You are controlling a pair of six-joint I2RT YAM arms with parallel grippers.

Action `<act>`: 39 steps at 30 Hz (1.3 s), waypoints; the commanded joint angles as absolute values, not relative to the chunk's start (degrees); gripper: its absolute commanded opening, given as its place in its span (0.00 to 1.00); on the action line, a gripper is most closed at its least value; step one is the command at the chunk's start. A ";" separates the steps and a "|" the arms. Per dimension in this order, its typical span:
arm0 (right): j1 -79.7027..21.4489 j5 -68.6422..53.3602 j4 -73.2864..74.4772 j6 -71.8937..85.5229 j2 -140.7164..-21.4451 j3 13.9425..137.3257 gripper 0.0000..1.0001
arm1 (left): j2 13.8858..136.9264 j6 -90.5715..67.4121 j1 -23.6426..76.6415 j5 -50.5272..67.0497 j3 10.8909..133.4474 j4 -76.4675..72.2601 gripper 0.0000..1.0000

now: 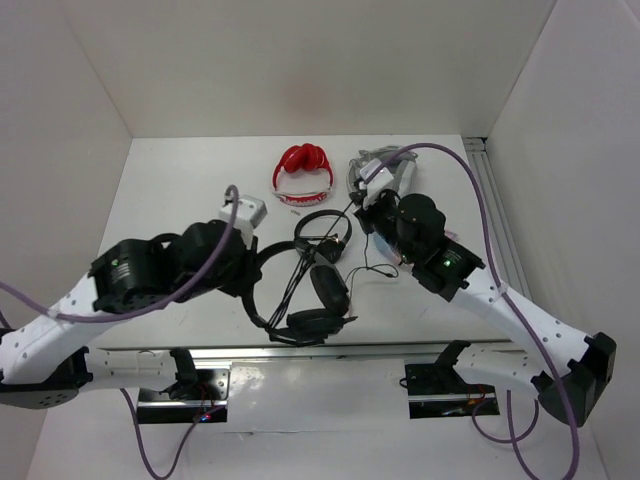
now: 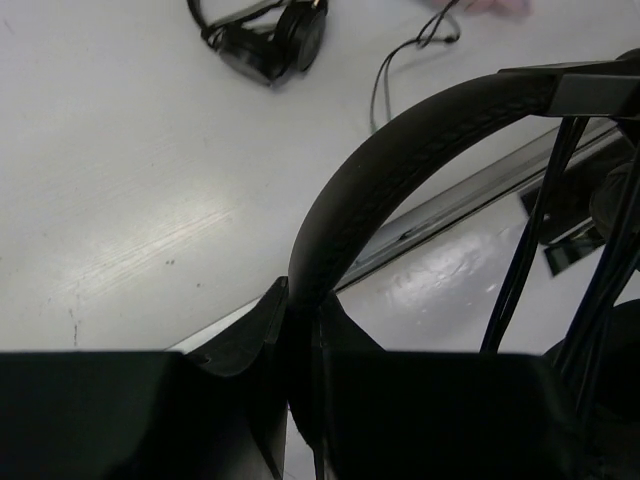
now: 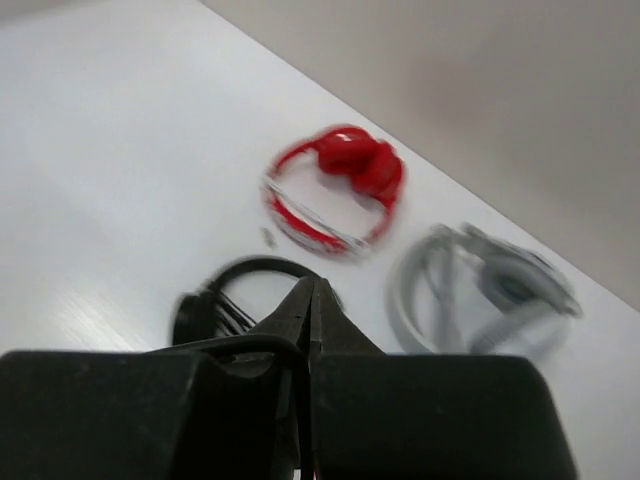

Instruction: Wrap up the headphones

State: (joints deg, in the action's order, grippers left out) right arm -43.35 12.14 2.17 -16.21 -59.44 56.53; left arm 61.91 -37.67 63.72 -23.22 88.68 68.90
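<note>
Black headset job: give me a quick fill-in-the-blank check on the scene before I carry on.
The left gripper is shut on the black headset's ____.
The right gripper, open or shut, is ____.
The headphones beside the silver pair are ____.
Missing: headband; shut; red.

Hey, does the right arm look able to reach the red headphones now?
Probably yes: the red headphones lie close to the right gripper, with only bare table between them, though its shut-looking jaws would need opening.
</note>
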 commanded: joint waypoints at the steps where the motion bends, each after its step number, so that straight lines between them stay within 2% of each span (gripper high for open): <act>1: -37.90 -4.70 -8.23 -8.37 -62.04 53.63 0.05 | 60.03 -36.65 64.25 -18.98 96.40 68.04 0.00; 2: -36.31 -16.06 -10.61 -3.74 -62.57 52.48 0.05 | 60.73 -36.65 64.25 -18.98 98.07 67.16 0.00; 4: -31.48 -27.11 -22.24 2.25 -64.24 47.24 0.05 | 61.69 -36.65 64.25 -19.86 103.34 64.27 0.00; 5: -30.51 -35.16 -27.28 5.59 -65.12 45.28 0.09 | 63.00 -36.65 64.25 -20.39 105.01 63.03 0.00; 6: -30.50 -37.85 -32.38 12.59 -66.17 43.44 0.09 | 63.71 -36.65 64.25 -21.00 108.42 61.97 0.00; 7: -29.98 -40.06 -41.83 15.61 -68.62 40.55 0.11 | 64.50 -36.65 64.25 -21.01 110.02 61.18 0.00; 10: -34.25 -42.97 -55.83 23.71 -74.24 36.49 0.12 | 67.32 -39.72 64.25 -26.35 115.39 58.27 0.00; 15: -39.63 -42.98 -68.45 28.47 -80.24 31.56 0.15 | 69.17 -47.45 64.25 -41.37 119.61 57.30 0.00; 16: -40.94 -42.11 -68.99 28.48 -80.77 31.03 0.15 | 69.17 -50.51 64.25 -47.23 119.62 58.09 0.00; 18: -42.36 -40.79 -69.79 28.48 -81.82 29.45 0.15 | 69.17 -52.73 64.25 -50.88 119.62 58.10 0.00; 19: -43.58 -40.17 -70.39 27.87 -81.83 28.40 0.11 | 69.17 -53.95 62.51 -53.50 119.62 58.62 0.00; 23: -47.01 -38.50 -69.79 26.46 -80.96 26.73 0.11 | 69.78 -56.16 54.95 -55.28 119.62 60.81 0.00; 29: -55.27 -30.60 -59.52 18.21 -72.61 23.47 0.14 | 73.47 -53.00 36.95 -44.68 119.28 60.12 0.00; 33: -61.07 -26.29 -54.76 15.74 -67.87 22.15 0.03 | 76.63 -52.47 29.73 -38.16 117.34 58.80 0.00; 36: -63.53 -25.05 -52.92 15.21 -66.37 21.62 0.00 | 78.31 -52.47 24.01 -34.55 115.07 57.40 0.00; 39: -66.08 -23.91 -50.37 14.51 -63.55 21.01 0.00 | 80.15 -53.00 21.54 -36.54 111.11 55.91 0.00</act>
